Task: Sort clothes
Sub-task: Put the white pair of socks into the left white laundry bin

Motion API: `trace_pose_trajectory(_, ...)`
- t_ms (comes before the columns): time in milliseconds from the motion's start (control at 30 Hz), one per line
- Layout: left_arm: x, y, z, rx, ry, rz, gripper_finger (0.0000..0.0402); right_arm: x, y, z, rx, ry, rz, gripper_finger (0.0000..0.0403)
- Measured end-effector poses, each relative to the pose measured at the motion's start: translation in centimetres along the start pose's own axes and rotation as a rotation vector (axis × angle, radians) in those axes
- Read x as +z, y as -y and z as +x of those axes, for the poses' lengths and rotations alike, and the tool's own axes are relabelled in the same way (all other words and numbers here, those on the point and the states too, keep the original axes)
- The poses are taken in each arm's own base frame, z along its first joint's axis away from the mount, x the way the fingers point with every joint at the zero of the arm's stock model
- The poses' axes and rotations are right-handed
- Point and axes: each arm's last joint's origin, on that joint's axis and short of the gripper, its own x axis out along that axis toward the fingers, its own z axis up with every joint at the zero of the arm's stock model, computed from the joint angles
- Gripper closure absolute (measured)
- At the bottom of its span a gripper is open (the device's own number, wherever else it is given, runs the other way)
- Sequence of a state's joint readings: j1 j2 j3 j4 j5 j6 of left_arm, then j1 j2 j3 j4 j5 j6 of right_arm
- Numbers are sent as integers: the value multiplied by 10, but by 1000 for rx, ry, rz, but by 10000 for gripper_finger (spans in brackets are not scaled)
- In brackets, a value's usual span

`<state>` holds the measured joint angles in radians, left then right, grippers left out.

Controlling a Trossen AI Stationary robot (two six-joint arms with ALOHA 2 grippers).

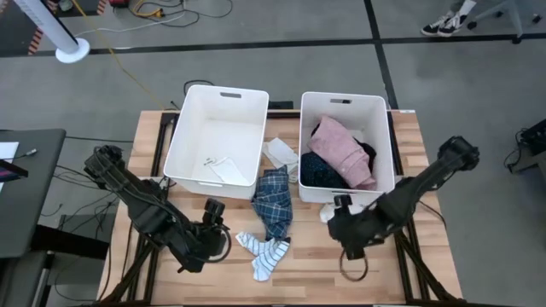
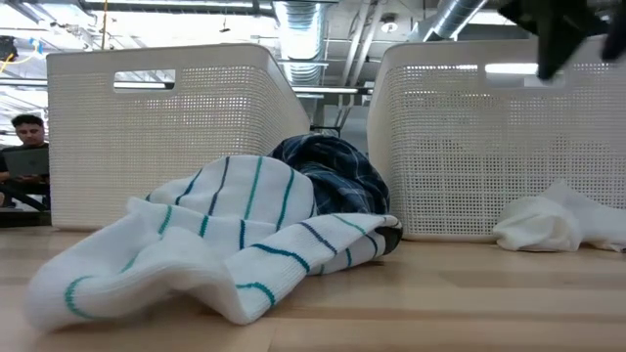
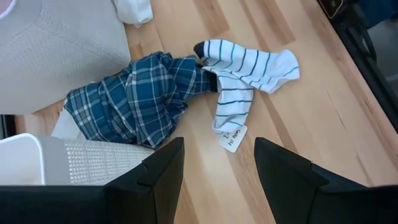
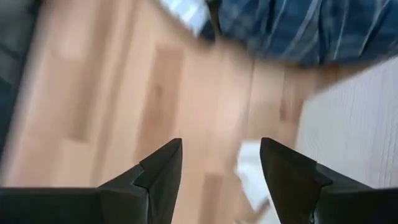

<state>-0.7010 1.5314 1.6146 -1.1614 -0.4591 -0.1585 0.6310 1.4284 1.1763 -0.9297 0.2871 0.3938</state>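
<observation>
A blue plaid garment (image 1: 275,200) lies on the table between the two tubs, its near end resting on a pair of blue-white striped socks (image 1: 266,250). One white sock (image 1: 328,213) lies at the right tub's near corner and another (image 1: 281,152) between the tubs. Pink, navy dotted and black clothes (image 1: 339,155) fill the right tub. My left gripper (image 3: 217,168) hovers open to the left of the plaid garment (image 3: 137,99) and the striped socks (image 3: 242,68). My right gripper (image 4: 221,168) is open above the white sock (image 4: 252,177), touching nothing.
The left tub (image 1: 217,102) holds small white pieces; the right tub (image 1: 388,145) stands beside it. Bare wood lies along the table's near edge (image 1: 307,286). In the low view a person (image 2: 24,147) sits behind the table at the left.
</observation>
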Motion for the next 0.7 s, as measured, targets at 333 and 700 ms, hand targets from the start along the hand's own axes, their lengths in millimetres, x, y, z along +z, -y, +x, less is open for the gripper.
trace_pose_trajectory(333,0,0,0,17,4,-8,214,-5,-33,52,-260,-320,-196,168)
trace_pose_trajectory(700,0,-1,0,26,8,-16,214,-14,-38,90,-439,-476,-326,168)
